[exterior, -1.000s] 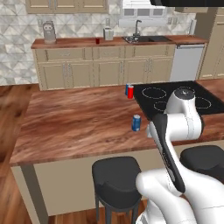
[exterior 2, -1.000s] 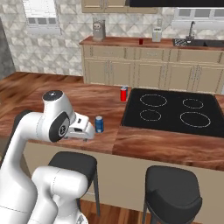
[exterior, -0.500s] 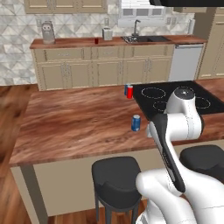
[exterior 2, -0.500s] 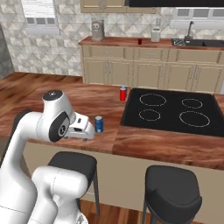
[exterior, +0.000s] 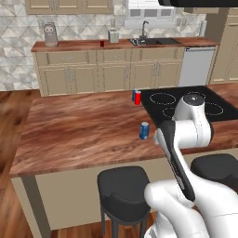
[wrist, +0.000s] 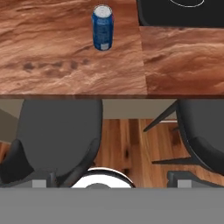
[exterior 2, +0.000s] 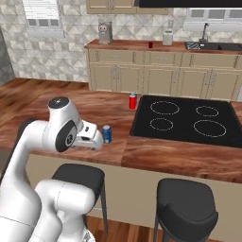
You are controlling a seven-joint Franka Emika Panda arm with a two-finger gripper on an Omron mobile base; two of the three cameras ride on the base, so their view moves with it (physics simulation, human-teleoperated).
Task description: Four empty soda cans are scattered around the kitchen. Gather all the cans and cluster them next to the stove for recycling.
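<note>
Hand view: gripper (wrist: 111,181) jaws spread wide and empty, the fingertips (wrist: 41,181) barely clearing the frame's bottom, above two dark stools (wrist: 57,131).
A blue can (wrist: 103,27) stands upright on the wooden countertop (wrist: 65,61), near its front edge, just left of the black stove (wrist: 181,12), whose far side is cut off. In the base views a red can (exterior: 138,97) stands at the stove's far left corner, with a second blue can (exterior: 133,95) half hidden behind it. Something small and red (exterior: 102,43) on the back counter near the sink (exterior: 148,41) is too tiny to identify.
</note>
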